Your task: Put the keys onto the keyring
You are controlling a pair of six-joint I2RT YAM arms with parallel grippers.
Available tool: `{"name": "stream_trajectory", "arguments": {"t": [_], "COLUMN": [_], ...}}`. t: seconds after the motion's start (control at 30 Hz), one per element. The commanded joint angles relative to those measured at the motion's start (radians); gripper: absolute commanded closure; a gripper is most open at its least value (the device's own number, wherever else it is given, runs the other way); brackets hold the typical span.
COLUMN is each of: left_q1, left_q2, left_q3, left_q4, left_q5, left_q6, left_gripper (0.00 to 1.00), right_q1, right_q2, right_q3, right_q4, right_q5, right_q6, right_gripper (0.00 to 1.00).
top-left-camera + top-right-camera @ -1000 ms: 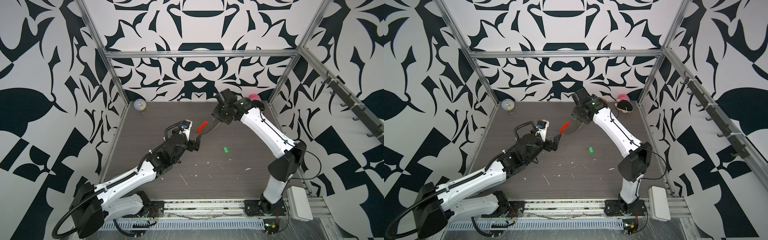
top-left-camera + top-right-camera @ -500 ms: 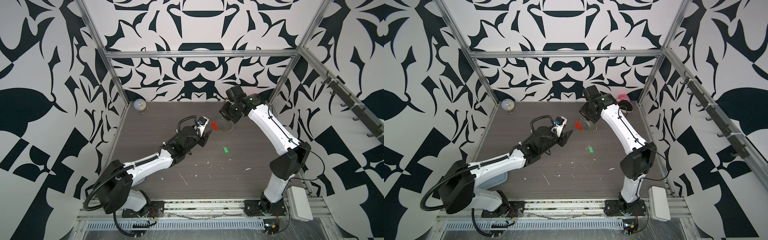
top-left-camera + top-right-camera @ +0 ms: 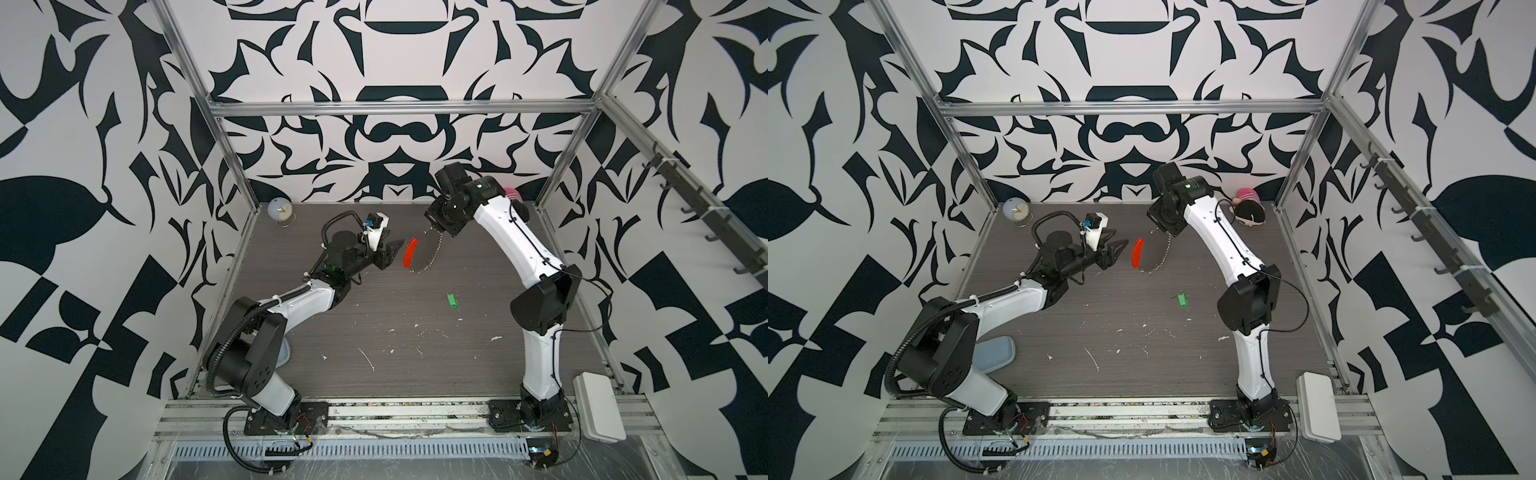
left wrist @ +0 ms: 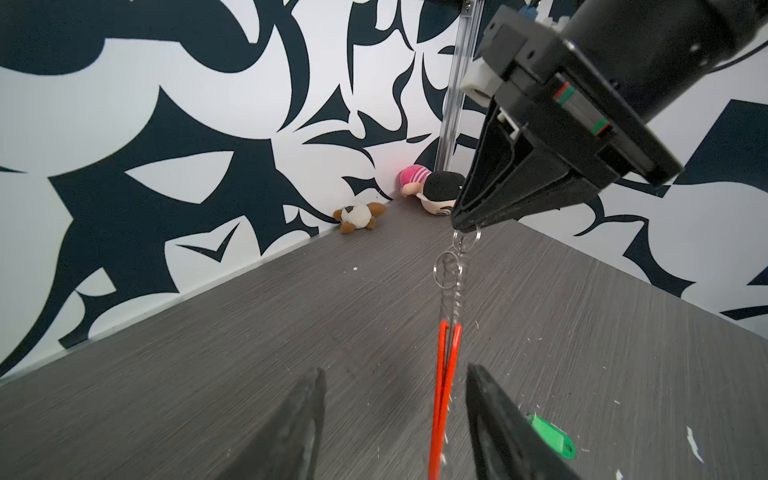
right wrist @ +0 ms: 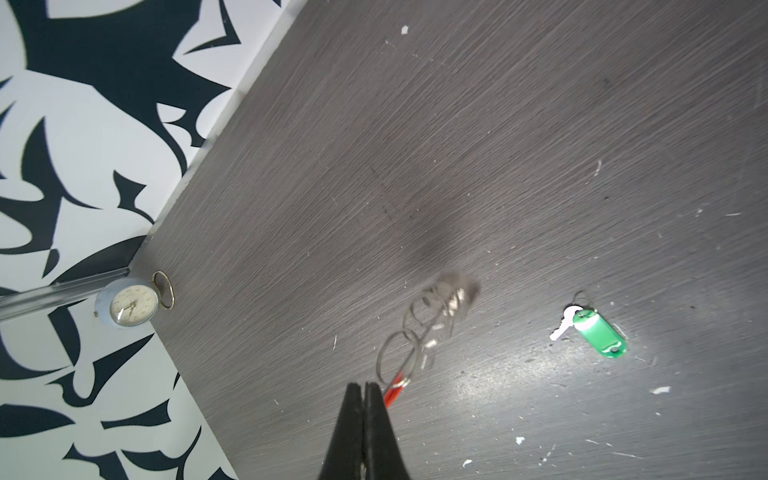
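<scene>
The keys, a small bright green oblong plastic tag with a little silver key on the tiny ring at one end, lie flat on the dark grey wood-grain table. They are lower than the right gripper, toward its arm's base, and well apart from both grippers. The keyring, a large thin silver wire loop strung with many small silver rings, hangs straight down from that right gripper. Its black fingers are pressed together on the loop's top end; the left wrist view shows the tips pinching at a small silver ring there. A curved red-orange plastic piece forms the side of the loop that faces the left gripper. That gripper points at the loop from the side with its jaws apart and holding nothing. In both top views its tips stand just short of the red-orange piece. In the left wrist view the piece hangs between the two fingers, closer to one, and whether it touches that finger cannot be told. Behind the left gripper, a small pale blue round clock stands in the far corner. Behind the right gripper, a plush doll in pink stripes and a small brown-and-white plush toy lie against the back wall. White scraps litter the table toward the arm bases.
</scene>
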Motion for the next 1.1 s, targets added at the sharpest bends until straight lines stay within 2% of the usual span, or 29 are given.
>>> {"name": "stream_trajectory", "arguments": {"t": [0.0,0.2,0.33,0.53,0.7,0.87,1.07], "left_q1": [-0.005,-0.027,-0.074,-0.096,-0.105,-0.110,-0.111], "left_q2": [-0.022,-0.050,-0.062,0.005,0.071,0.115,0.144], "left_q3": [0.048,0.026,-0.002,-0.029,-0.031,0.014,0.081], "left_q4": [0.018,0.008,-0.001,0.110,0.201,0.175,0.118], "left_q5": [0.089,0.133,0.083,0.018,0.030,0.027,0.034], "left_q6": [-0.006,-0.088,-0.069,-0.045,-0.057,-0.024,0.001], "left_gripper": [0.44,0.45,0.44,0.44,0.45,0.44,0.44], "right_q1": [0.008,0.033,0.036,0.038,0.035,0.033,0.024], "right_q2": [-0.025,-0.053,-0.067,-0.088,-0.117,-0.137,-0.191], "right_q3": [0.052,-0.016,-0.018,-0.049,-0.095,-0.117,-0.230], "right_q4": [-0.005,0.047,0.042,0.023,0.049,0.055,0.134], "right_q5": [-0.004,0.038,0.032,-0.039,-0.091,-0.117,-0.148], "right_q6": [0.065,0.163,0.195,0.181,0.162,0.143,0.144], "right_gripper": [1.00,1.00,1.00,1.00,1.00,1.00,1.00]}}
